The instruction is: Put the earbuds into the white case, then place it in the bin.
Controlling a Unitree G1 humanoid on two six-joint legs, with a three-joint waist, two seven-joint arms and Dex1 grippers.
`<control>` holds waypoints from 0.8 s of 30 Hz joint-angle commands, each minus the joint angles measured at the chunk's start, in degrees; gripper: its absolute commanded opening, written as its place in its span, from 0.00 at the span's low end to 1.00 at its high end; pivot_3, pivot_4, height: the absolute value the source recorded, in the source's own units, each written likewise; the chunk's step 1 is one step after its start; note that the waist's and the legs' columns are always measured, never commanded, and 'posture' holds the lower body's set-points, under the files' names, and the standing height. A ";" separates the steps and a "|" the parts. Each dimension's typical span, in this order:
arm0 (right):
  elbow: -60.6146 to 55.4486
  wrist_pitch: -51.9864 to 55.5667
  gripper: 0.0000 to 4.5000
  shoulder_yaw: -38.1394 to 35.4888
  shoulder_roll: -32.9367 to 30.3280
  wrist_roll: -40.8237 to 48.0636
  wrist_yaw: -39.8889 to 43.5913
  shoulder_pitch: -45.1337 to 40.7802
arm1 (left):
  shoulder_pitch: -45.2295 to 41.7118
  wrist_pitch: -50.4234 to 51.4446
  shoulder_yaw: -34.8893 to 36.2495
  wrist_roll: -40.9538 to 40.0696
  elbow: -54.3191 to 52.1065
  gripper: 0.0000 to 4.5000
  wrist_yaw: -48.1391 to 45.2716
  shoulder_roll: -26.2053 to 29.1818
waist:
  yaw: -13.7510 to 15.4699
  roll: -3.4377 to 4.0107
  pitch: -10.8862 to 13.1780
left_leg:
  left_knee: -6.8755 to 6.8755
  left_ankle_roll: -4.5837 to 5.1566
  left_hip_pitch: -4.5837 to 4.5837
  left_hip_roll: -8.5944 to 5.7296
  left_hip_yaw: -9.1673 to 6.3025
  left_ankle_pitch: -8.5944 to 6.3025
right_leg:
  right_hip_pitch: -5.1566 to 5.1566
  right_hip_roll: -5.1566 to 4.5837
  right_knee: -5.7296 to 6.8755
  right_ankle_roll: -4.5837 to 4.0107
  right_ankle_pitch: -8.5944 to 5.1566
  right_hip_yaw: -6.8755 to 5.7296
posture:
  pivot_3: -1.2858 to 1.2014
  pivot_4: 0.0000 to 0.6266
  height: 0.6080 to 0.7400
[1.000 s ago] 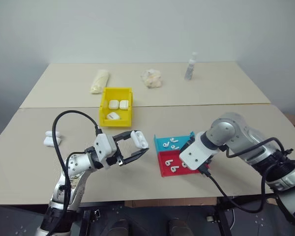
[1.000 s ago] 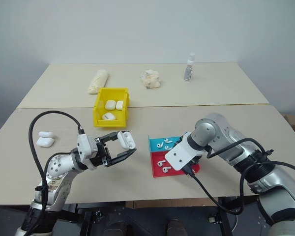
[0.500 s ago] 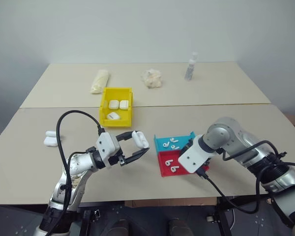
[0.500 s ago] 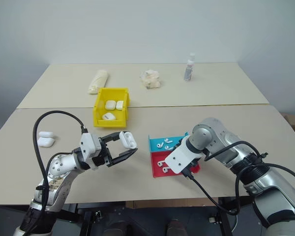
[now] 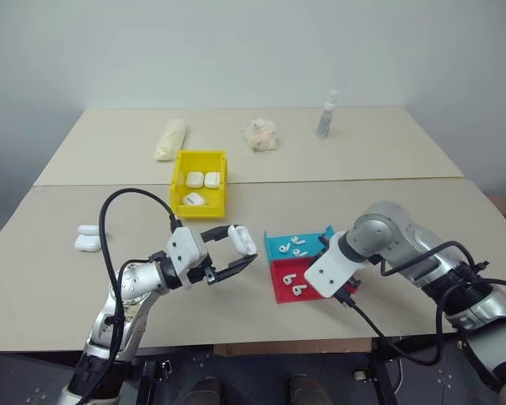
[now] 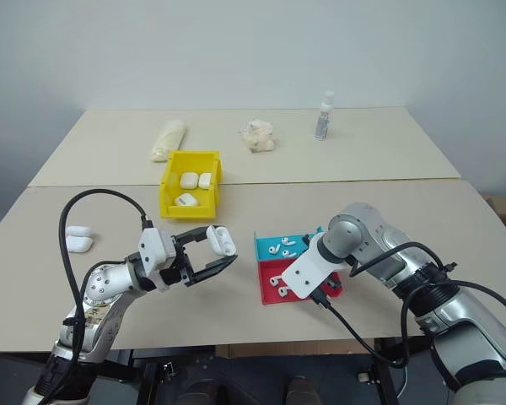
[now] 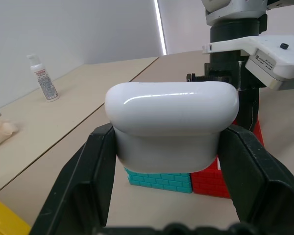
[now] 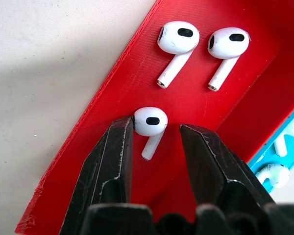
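Right wrist view: right gripper points down into the red tray, its two black fingers straddling one earbud. One finger touches the bud's head, the other stands just off it. Jaws part-way apart, not yet clenched; nothing lifted. Two more earbuds lie side by side further along the same tray. The blue tray butts against the red one and holds more buds.

Left wrist view: left gripper is clamped on the white case, fingers pressing its two sides, lid end up. From the head camera, that case is held above the table, just left of the trays, apart from the right gripper.

Yellow bin sits further back, well apart from both arms, with three white cases already in it. Two spare cases lie at the table's left edge.

Step in hand, as I judge it: picking the first earbud from the red tray. Next move calls for closing on the small glossy head without flicking it aside, then lifting it over to the held case. I cannot tell whether the lid is open; it would need to be.
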 commanded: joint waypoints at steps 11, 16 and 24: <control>-0.11 -1.86 0.23 -0.82 -0.09 -0.60 -0.02 0.87 | -0.95 0.91 -0.01 -0.30 -1.76 0.62 1.09 0.22 | 0.00 0.00 0.00 | 0.00 0.00 0.01 0.00 0.00 0.00 | 0.01 0.00 -0.01 0.00 0.00 0.00 | 0.52 0.24 1.00; 0.82 -3.06 0.17 -0.61 -0.37 -2.39 -1.11 0.95 | -1.13 0.52 -0.12 -0.02 -1.33 0.62 0.99 0.17 | 0.02 0.00 0.00 | -0.01 0.00 0.10 0.00 0.01 0.00 | 0.09 0.00 -0.11 0.00 0.00 0.01 | 0.52 0.24 1.00; -3.34 -0.34 0.16 -3.32 -1.37 -0.36 -0.73 2.44 | -1.91 0.37 -0.23 -0.43 -1.17 0.62 0.68 -0.03 | 0.03 0.00 0.00 | -0.03 0.00 0.13 0.00 0.01 0.00 | 0.12 0.00 -0.12 0.00 0.00 0.01 | 0.52 0.24 1.00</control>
